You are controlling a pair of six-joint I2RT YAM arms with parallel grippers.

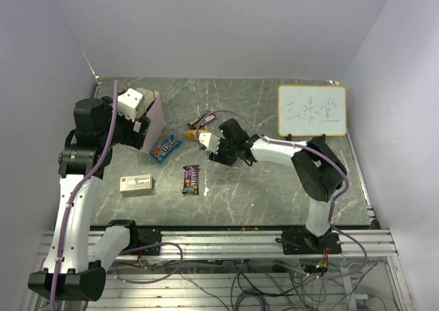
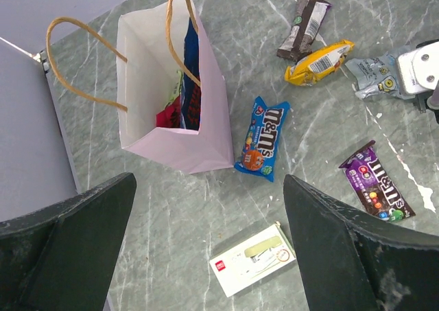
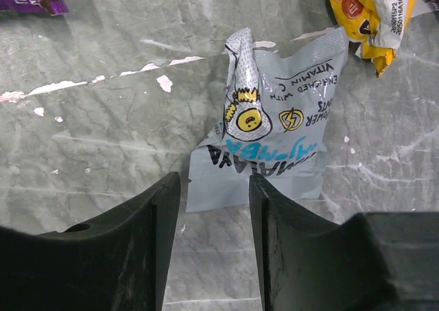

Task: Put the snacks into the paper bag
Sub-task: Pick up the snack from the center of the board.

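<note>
The pale pink paper bag (image 2: 175,105) stands open at the table's back left (image 1: 153,122), with a red and a dark blue packet inside. Outside lie a blue M&M's packet (image 2: 263,138) (image 1: 165,147), a purple M&M's packet (image 2: 376,182) (image 1: 191,179), a brown bar (image 2: 303,28), a yellow packet (image 2: 319,62) (image 3: 374,12) and a silver packet (image 3: 274,122) (image 2: 374,77). My left gripper (image 2: 209,246) is open, high above the table near the bag. My right gripper (image 3: 214,187) is closing, its fingertips at the silver packet's near edge.
A pale beige box with a red mark (image 1: 136,185) (image 2: 252,258) lies at the front left. A white framed whiteboard (image 1: 312,110) stands at the back right. The grey marble table ends at a metal rail (image 1: 226,237) in front.
</note>
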